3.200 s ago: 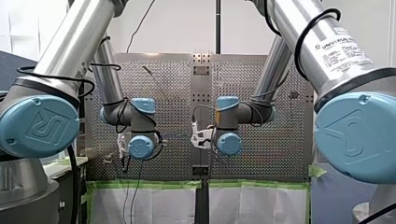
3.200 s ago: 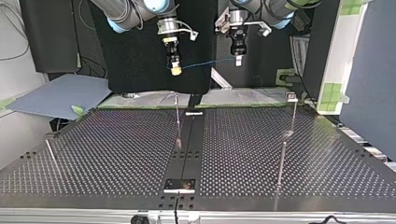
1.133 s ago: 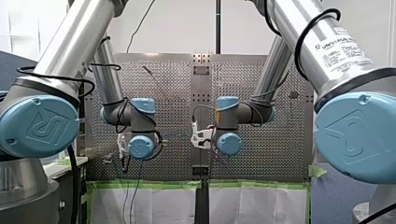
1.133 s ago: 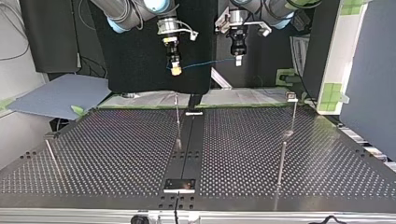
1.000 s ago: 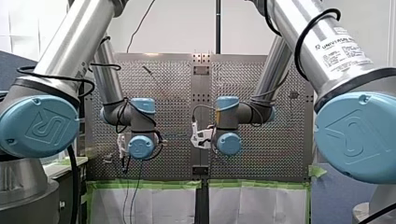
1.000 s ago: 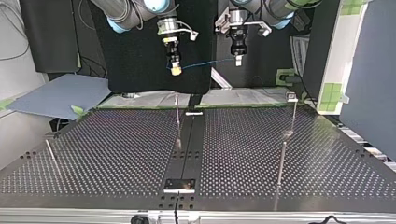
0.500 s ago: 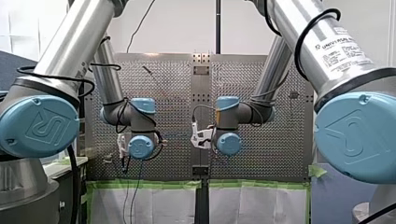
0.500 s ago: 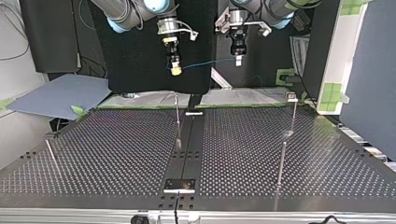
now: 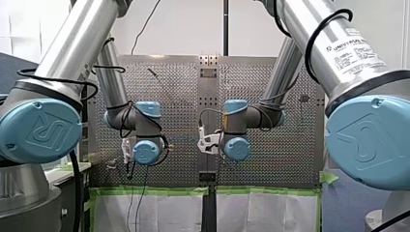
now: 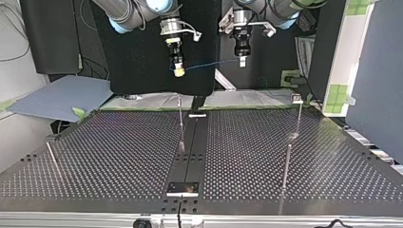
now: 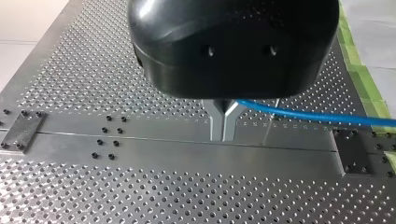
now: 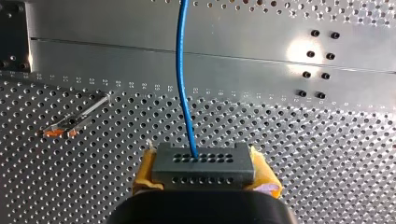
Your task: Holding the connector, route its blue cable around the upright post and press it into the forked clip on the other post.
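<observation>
In the right wrist view my right gripper is shut on a grey connector with rows of holes, its yellow pads on either side. A blue cable leaves the connector's face. In the top view this cable runs nearly level from my right gripper to my left gripper, both high above the table. My left gripper has its metal fingers shut on the blue cable, which trails off to one side. An upright post stands below; another post carries a forked clip.
The perforated table has a dark centre strip. Two more thin posts stand near the top view's front right and left edge. A grey board lies off the table's far left corner. Green tape lines one edge.
</observation>
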